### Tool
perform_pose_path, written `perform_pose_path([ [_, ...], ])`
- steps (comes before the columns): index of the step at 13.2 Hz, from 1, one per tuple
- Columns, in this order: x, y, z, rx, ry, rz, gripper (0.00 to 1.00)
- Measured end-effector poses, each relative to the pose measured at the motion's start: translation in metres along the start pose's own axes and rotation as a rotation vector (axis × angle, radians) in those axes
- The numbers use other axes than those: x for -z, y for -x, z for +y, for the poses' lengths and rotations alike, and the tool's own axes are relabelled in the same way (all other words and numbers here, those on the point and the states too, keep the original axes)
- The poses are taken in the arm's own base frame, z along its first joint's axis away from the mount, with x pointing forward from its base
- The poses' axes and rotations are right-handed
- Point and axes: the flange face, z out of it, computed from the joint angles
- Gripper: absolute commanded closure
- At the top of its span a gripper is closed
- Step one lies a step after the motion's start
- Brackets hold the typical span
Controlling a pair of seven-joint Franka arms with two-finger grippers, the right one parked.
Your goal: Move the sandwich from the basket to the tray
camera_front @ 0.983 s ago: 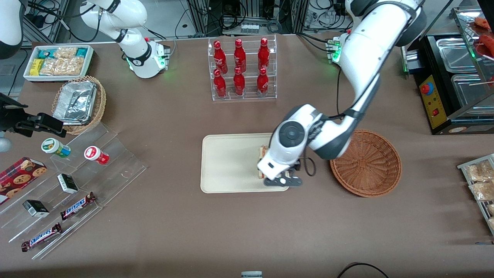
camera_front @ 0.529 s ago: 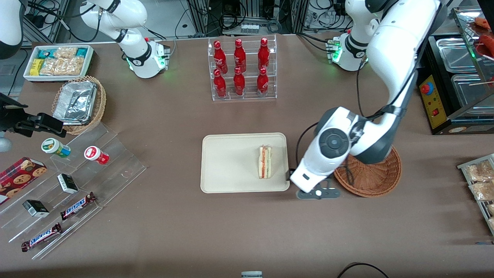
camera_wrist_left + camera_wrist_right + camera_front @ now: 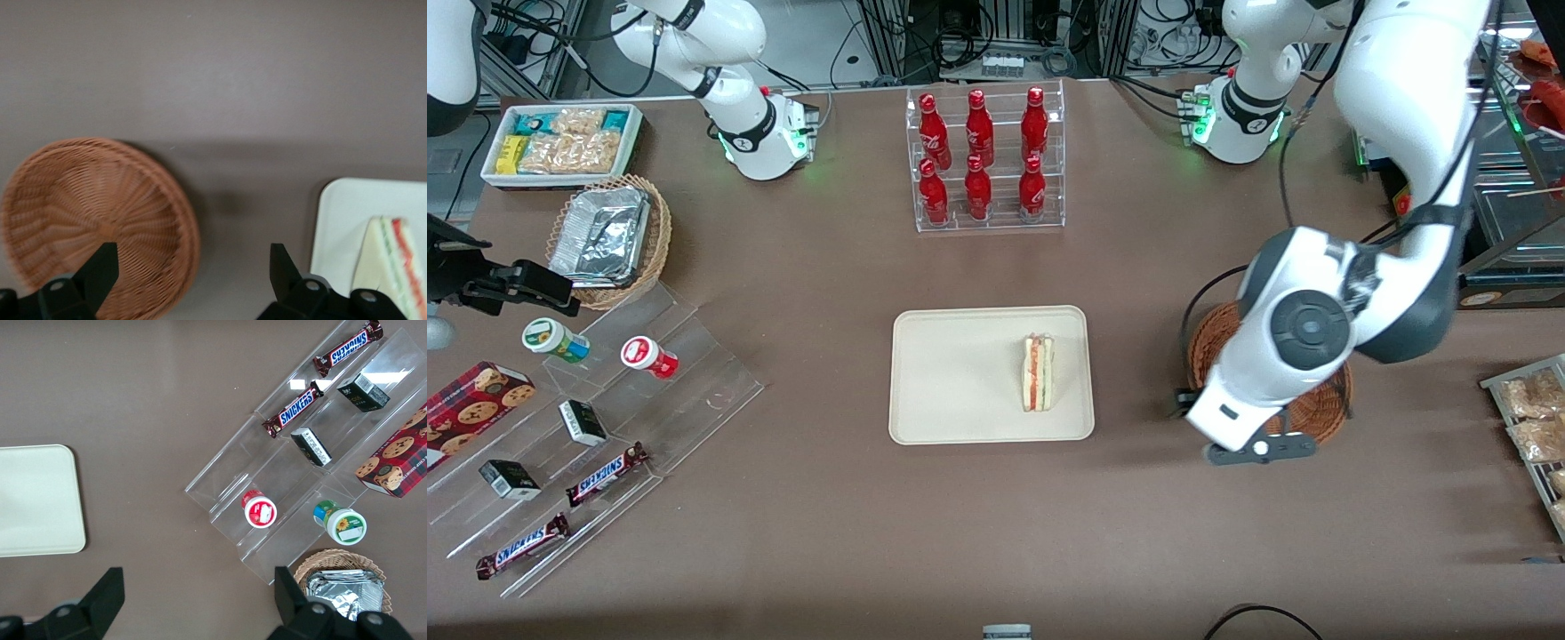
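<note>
Sandwich (image 3: pixel 1037 372): stands on its edge on the tray, at the tray's end toward the working arm, red and green filling edge showing; nothing grips it. Also seen in the left wrist view (image 3: pixel 392 263).
Tray (image 3: pixel 960 373): cream, rectangular, rounded corners; mid-table, at 6 o'clock from the bottle rack.
Basket (image 3: pixel 1325 409): reddish-brown wicker, at 3 o'clock from the tray and apart from it; mostly covered by the arm in the front view. The left wrist view shows its bowl (image 3: pixel 93 220) holding nothing.
Gripper (image 3: pixel 1258 449): left arm's, hanging above the basket's rim nearest the tray. Jaws spread wide, nothing between them; in the left wrist view (image 3: pixel 193 270) one fingertip (image 3: pixel 100 263) lies over the basket, the other (image 3: pixel 283 263) over bare table between basket and tray.
Bottle rack (image 3: pixel 985 158): clear acrylic, six red bottles in two rows, farther from the front camera than the tray.
Stepped display (image 3: pixel 605 427): clear acrylic, toward the parked arm's end; carries two small tubs, two dark boxes, two Snickers bars.
Cookie box (image 3: pixel 467 411): red, on the display.
Foil basket (image 3: pixel 609 238): pale wicker with crumpled foil, at 12 o'clock from the display.
Snack bin (image 3: pixel 560 142): white, packets inside, at 12 o'clock from the foil basket.
</note>
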Motion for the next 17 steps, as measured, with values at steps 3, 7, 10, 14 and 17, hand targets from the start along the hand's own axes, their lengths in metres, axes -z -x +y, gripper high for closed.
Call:
perform_pose_path([
  [3,0.056,0.012,-0.055,-0.010,0.008,-0.039,0.00],
  [7,0.130,0.046,-0.122,-0.021,0.011,-0.064,0.00],
  [10,0.173,0.072,-0.172,-0.008,0.061,-0.071,0.00],
  [14,0.216,0.115,-0.188,-0.011,0.052,-0.068,0.00],
  [17,0.225,0.125,-0.191,-0.008,0.049,-0.053,0.00],
])
